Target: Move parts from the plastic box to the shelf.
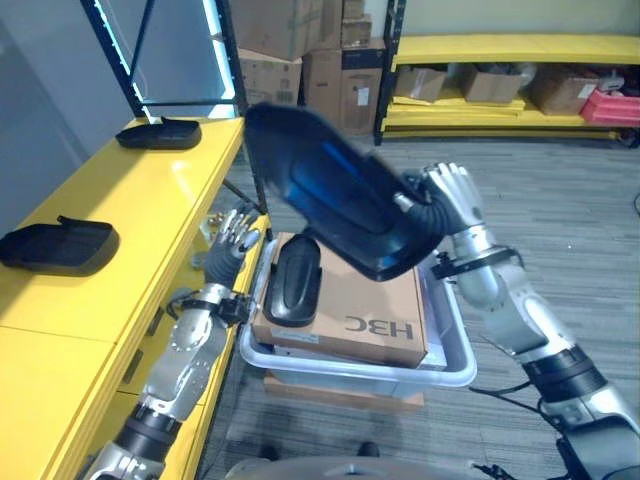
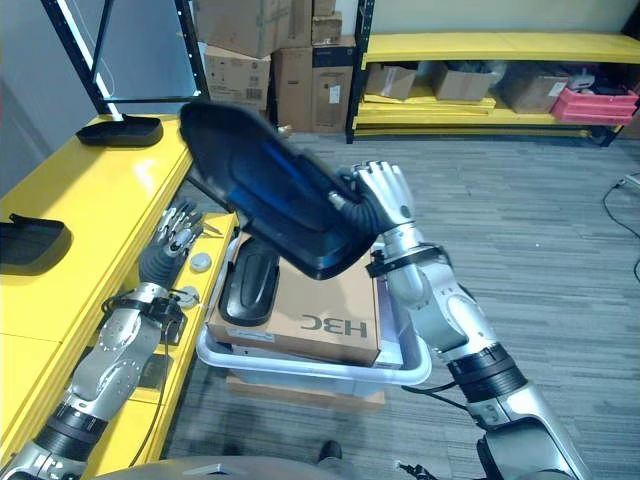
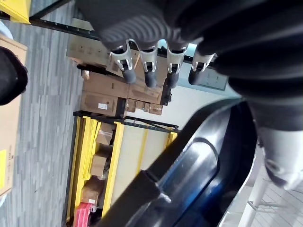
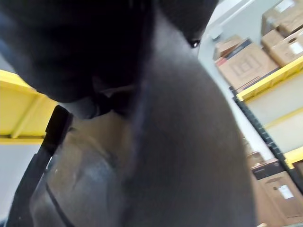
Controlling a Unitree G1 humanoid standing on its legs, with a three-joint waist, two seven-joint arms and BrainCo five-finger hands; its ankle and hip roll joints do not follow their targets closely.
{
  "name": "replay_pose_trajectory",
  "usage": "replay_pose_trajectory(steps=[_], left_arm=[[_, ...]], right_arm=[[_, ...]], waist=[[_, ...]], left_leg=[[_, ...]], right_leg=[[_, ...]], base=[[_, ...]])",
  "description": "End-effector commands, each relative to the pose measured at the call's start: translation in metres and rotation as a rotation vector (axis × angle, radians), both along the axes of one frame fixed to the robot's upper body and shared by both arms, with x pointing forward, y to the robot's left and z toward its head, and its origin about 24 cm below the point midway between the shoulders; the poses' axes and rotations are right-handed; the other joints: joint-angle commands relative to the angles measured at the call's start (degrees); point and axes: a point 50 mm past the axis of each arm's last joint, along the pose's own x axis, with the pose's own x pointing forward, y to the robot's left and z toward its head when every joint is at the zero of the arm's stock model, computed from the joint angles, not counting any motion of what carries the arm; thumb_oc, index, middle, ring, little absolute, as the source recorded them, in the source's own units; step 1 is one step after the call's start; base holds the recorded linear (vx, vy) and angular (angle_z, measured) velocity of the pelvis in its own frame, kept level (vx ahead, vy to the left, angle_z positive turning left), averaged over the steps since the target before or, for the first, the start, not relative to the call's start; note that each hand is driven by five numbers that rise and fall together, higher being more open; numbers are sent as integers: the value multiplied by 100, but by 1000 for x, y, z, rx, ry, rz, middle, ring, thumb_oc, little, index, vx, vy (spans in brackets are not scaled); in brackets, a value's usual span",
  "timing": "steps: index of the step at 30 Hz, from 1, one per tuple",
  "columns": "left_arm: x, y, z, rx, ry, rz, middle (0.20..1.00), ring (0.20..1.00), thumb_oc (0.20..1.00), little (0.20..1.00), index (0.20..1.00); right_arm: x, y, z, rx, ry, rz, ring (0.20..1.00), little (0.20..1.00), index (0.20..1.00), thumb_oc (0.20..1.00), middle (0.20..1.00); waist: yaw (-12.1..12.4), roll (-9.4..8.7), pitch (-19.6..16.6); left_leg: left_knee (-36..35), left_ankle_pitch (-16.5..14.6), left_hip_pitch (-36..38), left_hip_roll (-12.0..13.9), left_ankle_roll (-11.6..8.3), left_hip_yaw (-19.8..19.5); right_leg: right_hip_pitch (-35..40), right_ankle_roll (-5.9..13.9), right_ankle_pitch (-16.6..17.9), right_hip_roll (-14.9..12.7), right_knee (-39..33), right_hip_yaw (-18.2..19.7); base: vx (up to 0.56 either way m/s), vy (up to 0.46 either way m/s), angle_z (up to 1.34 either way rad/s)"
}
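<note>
My right hand (image 1: 452, 203) is shut on the end of a large glossy black part (image 1: 330, 190), held tilted in the air above the plastic box (image 1: 455, 372). The same part (image 4: 142, 123) looms dark right against the right wrist camera. A smaller black part (image 1: 292, 280) lies in the box on top of a flat cardboard carton (image 1: 375, 310). My left hand (image 1: 232, 240) hovers open, fingers (image 3: 149, 68) straight, between the yellow shelf (image 1: 150, 215) and the box, just under the raised part (image 3: 199, 175). Two black parts (image 1: 160, 133) (image 1: 58, 245) rest on the shelf.
A black rack upright (image 1: 232, 70) stands at the shelf's far corner. Stacked cardboard boxes (image 1: 300, 45) and a second yellow shelf (image 1: 510, 80) with boxes line the back wall. Grey floor (image 1: 560, 200) lies open to the right.
</note>
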Motion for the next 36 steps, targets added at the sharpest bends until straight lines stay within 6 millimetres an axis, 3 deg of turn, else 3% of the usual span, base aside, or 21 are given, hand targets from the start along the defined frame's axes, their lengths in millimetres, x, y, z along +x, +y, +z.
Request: replay_pose_trajectory(steps=[1, 14, 15, 16, 25, 34, 35, 36], left_arm=[[8, -7, 22, 36, -123, -17, 1000, 1000, 1000, 1000, 1000], [21, -12, 44, 31, -204, 2, 1000, 1000, 1000, 1000, 1000], [23, -16, 49, 30, -220, -22, 407, 407, 407, 407, 407], [23, -20, 51, 29, -231, -44, 200, 200, 200, 200, 200], [21, -23, 53, 39, -266, -33, 200, 200, 200, 200, 200], [22, -10, 59, 311, -390, 144, 200, 200, 200, 200, 200], [22, -7, 60, 333, -399, 179, 200, 200, 200, 200, 200], [22, -7, 60, 333, -399, 179, 200, 200, 200, 200, 200]], right_arm=[[-2, 21, 41, 68, -158, 127, 200, 200, 200, 200, 200], [-11, 64, 38, 30, -97, 349, 200, 200, 200, 200, 200], [-13, 71, 35, 26, -76, 386, 200, 200, 200, 200, 200], [-15, 80, 34, 27, -57, 429, 200, 200, 200, 200, 200], [-25, 109, 24, 19, 12, 591, 200, 200, 200, 200, 200], [-36, 118, 24, 25, 8, 677, 200, 200, 200, 200, 200], [-36, 116, 25, 46, 3, 674, 332, 332, 332, 332, 332], [-36, 116, 25, 46, 3, 674, 407, 407, 407, 407, 407]], waist=[[108, -200, -187], [129, -233, -145], [128, -234, -141], [134, -237, -133], [180, -263, -98], [329, -362, -98], [339, -375, -101], [339, -375, -102]], left_leg=[[-30, -661, 239, 294, -120, -304], [-30, -651, 271, 266, -116, -330], [-30, -649, 268, 268, -123, -331], [-30, -646, 268, 267, -126, -331], [-30, -624, 248, 270, -130, -361], [-27, -638, 171, 167, -93, -505], [-27, -643, 163, 150, -84, -512], [-27, -643, 163, 149, -84, -512]], right_leg=[[408, 576, -798, -455, 11, -199], [442, 583, -767, -489, 11, -218], [448, 583, -767, -490, 11, -226], [446, 584, -765, -490, 11, -231], [454, 579, -762, -505, 11, -266], [465, 634, -691, -617, 11, -387], [459, 645, -676, -635, 11, -394], [459, 646, -676, -636, 11, -395]], base=[[0, 0, 0], [0, 0, 0], [0, 0, 0], [0, 0, 0], [0, 0, 0], [-11, 15, 2], [-8, 30, 7], [-14, 41, 8]])
